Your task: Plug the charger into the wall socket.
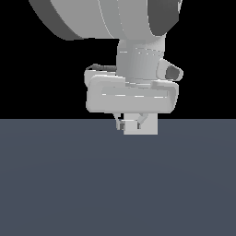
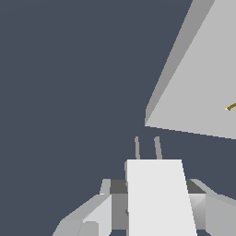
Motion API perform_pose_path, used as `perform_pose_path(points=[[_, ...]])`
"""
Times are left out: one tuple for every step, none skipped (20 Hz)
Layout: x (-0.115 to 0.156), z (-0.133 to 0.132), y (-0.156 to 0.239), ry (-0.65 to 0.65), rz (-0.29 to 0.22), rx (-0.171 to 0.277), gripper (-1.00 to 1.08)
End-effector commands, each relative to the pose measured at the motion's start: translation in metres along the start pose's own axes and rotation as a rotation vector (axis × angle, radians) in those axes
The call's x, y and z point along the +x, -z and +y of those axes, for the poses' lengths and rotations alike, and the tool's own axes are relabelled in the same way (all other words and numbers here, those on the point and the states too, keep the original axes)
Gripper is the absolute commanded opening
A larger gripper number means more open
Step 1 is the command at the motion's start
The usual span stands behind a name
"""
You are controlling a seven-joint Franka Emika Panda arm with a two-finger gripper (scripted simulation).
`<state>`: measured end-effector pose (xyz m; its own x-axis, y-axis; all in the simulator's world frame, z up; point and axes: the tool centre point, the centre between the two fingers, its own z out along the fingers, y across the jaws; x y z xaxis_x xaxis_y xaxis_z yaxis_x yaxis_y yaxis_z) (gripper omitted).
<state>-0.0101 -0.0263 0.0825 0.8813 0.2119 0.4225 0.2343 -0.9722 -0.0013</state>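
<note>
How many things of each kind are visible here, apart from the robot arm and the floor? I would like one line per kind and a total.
Small white box-shaped charger, with two thin grey prongs, held between the gripper fingers: 1
Flat light-grey square wall socket plate: 1
Total: 2

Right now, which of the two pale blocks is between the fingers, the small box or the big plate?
The small white charger, the one with two thin prongs, sits in the gripper. The large grey socket stands apart beyond the prongs, untouched.
</note>
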Motion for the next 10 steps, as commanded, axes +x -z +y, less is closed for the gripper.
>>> perform_pose_path(points=[[-0.003,0.021,0.011,-0.067,0.0,-0.029,-1.0],[-0.004,0.027,0.014,-0.085,0.0,-0.038,-1.0],[-0.005,0.032,0.017,-0.101,-0.001,-0.046,-1.0],[-0.006,0.036,0.019,-0.114,-0.001,-0.052,-1.0],[-0.007,0.039,0.021,-0.125,-0.002,-0.057,-1.0],[-0.008,0.042,0.022,-0.132,-0.002,-0.061,-1.0],[-0.009,0.043,0.023,-0.138,-0.003,-0.064,-1.0],[-0.009,0.045,0.024,-0.142,-0.003,-0.066,-1.0],[-0.01,0.045,0.024,-0.145,-0.003,-0.067,-1.0],[-0.01,0.046,0.024,-0.145,-0.003,-0.068,-1.0]])
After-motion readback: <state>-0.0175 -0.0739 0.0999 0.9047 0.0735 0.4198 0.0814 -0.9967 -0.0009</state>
